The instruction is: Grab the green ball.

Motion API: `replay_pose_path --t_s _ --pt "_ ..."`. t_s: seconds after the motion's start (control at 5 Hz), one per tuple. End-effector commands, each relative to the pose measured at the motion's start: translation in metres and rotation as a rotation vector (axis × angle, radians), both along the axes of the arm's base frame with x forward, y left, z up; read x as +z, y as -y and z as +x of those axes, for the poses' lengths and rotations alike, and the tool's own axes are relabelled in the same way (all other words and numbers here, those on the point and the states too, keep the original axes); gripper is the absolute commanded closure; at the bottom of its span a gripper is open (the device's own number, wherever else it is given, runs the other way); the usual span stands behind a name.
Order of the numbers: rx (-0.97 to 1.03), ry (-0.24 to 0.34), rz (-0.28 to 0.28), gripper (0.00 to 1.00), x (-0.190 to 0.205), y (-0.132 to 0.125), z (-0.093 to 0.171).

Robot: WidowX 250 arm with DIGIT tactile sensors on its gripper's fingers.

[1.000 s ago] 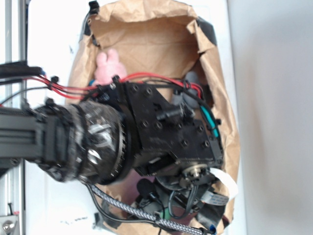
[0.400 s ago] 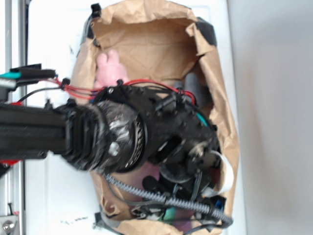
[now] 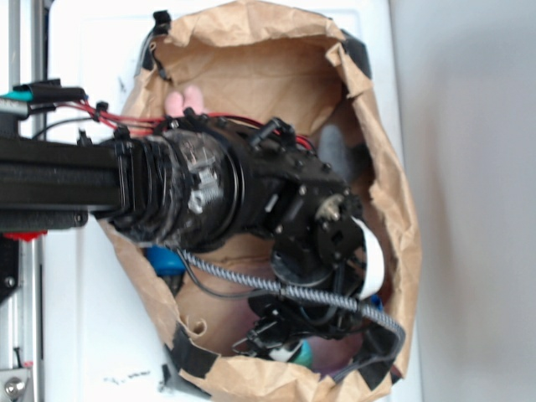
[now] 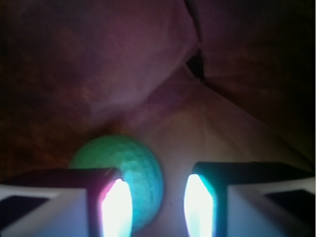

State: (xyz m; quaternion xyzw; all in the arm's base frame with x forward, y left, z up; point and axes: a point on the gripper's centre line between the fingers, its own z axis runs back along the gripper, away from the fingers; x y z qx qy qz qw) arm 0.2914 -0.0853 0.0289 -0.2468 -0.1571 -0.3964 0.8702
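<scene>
The green ball (image 4: 134, 159) is round and finely dimpled, lying on the brown paper floor in the wrist view. My gripper (image 4: 158, 203) is open and low over it. The left finger (image 4: 117, 207) covers the ball's left part, and the ball's right side shows in the gap; the right finger (image 4: 199, 205) stands apart from it. In the exterior view my gripper (image 3: 280, 335) is deep in the near end of the bag, with a patch of the green ball (image 3: 301, 353) beside it; the arm hides the rest.
A crumpled brown paper bag (image 3: 251, 50) walls in the work area on all sides. The pink plush rabbit (image 3: 184, 101) peeks out behind the arm at the far left. A blue bottle (image 3: 167, 260) lies under the arm by the left wall. Paper folds (image 4: 192, 64) rise ahead of the ball.
The arm has shifted up in the picture and the wrist has turned, bringing the gripper down into the bag's near end. The rabbit is now more covered and the blue bottle shows.
</scene>
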Motion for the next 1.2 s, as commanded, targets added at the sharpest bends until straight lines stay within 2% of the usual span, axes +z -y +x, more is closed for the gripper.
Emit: replay_pose_path --t_s 0.0,0.2,0.4,0.6,0.8,1.0 --pt "0.024 0.017 0.009 1.00 0.015 -0.005 -0.012" --pt "0.054 0.039 0.019 1.00 0.021 -0.011 -0.013" --pt "0.184 0.102 0.168 1.00 0.054 -0.025 -0.013" --pt "0.376 0.187 0.272 1.00 0.104 -0.054 -0.008" --pt "0.505 0.250 0.261 1.00 0.142 -0.084 -0.004" --pt "0.552 0.235 0.273 1.00 0.155 -0.095 0.005"
